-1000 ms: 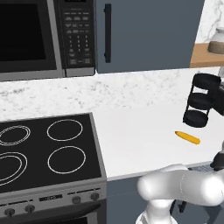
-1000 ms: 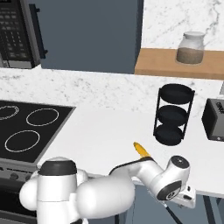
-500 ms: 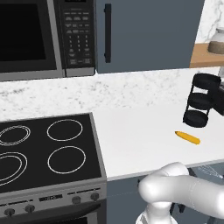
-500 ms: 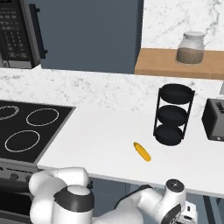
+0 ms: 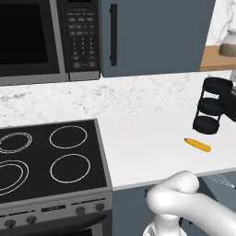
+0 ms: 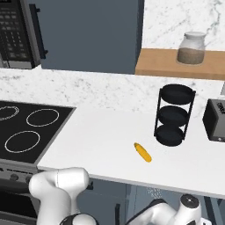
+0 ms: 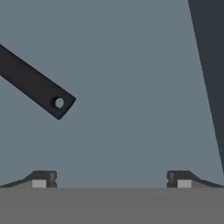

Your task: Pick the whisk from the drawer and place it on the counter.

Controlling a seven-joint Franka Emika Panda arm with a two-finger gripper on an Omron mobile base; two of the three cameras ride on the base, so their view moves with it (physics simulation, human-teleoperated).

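Reaching low below the counter (image 6: 101,149) with my gripper (image 7: 111,178) spread wide and empty over the blue-grey drawer bottom, black-handled whisk (image 5: 224,179) lying in the drawer (image 5: 216,182), so lifting out and placing remain.

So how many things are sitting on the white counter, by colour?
Black: 2, the round rack and the toaster.
Yellow: 1, the little oblong thing.
Total: 3.
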